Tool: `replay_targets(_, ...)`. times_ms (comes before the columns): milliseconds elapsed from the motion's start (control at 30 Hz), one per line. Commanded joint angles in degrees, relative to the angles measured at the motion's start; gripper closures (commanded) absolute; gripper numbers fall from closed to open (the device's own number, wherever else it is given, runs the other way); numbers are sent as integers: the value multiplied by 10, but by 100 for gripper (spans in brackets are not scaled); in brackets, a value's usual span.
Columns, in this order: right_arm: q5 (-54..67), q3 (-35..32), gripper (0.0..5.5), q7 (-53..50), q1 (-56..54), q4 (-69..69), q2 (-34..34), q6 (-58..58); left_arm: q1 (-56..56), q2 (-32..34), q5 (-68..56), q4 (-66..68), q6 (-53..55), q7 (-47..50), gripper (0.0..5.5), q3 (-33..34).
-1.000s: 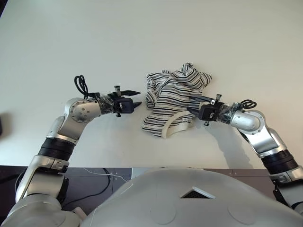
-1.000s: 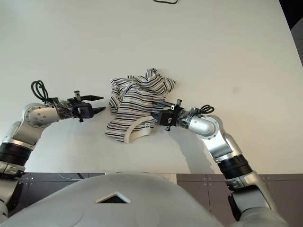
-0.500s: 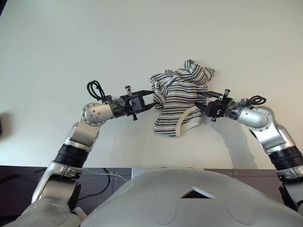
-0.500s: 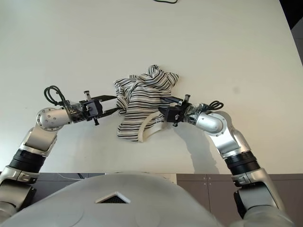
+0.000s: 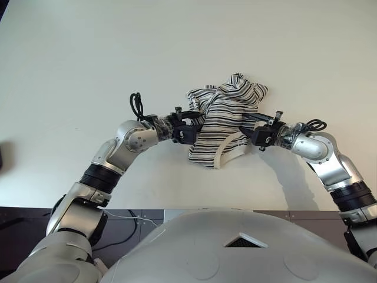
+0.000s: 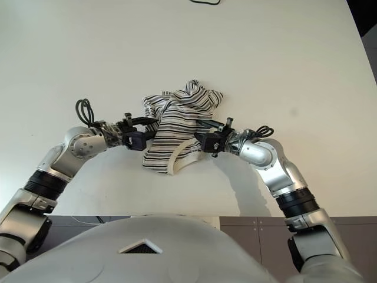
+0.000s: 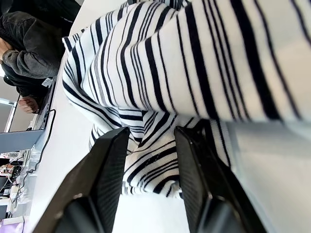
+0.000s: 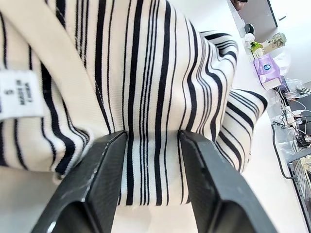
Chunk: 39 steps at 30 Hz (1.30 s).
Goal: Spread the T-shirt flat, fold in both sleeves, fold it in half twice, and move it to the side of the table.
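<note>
- Moved in from well off to the left, the left gripper (image 5: 196, 119) is now seen at the left edge of the T-shirt (image 5: 221, 115), where a second ago bare table (image 5: 88, 59) lay between them.
- Its fingers (image 7: 109, 170) are held apart, and striped cloth is seen in the gap between them in the left wrist view.
- At the shirt's right edge the right gripper (image 5: 246, 125) is kept much where it was. Its fingers (image 8: 102, 170) are also spread, with a fold of fabric lodged between them.
- The T-shirt is left crumpled in a heap near the middle of the white table, between the two grippers, and is bunched much as before.
- The pale neckband (image 5: 227, 152) is turned out at the shirt's near edge, just beside the right gripper, with a white label (image 8: 17, 94) seen next to it in the right wrist view.
</note>
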Motion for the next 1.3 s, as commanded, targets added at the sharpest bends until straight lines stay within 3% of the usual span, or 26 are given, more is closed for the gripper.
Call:
replay_targets(33, -74, 22, 349, 5, 32, 37, -42, 0, 8, 70, 65, 90, 6, -24, 376, -18)
replay_targets(233, -122, 38, 349, -16, 41, 53, -64, -28, -17, 80, 22, 120, 2, -32, 376, 1)
replay_targets(533, -123, 28, 349, -44, 43, 44, -57, -31, -76, 127, 57, 219, -77, 15, 376, 12)
replay_targets(700, -114, 24, 349, -56, 55, 26, -44, -19, -20, 138, -107, 79, -115, -49, 376, 51)
replay_targets(967, -106, 17, 349, -65, 75, 7, -44, -6, 70, 198, -160, -104, -132, -75, 376, 121)
replay_targets(1133, -105, 12, 349, -66, 87, -1, -43, -1, 189, 226, -127, -181, -169, -75, 376, 129)
replay_targets(1300, -99, 9, 349, -54, 81, -1, -53, -11, 246, 181, -30, -199, -168, -39, 376, 112)
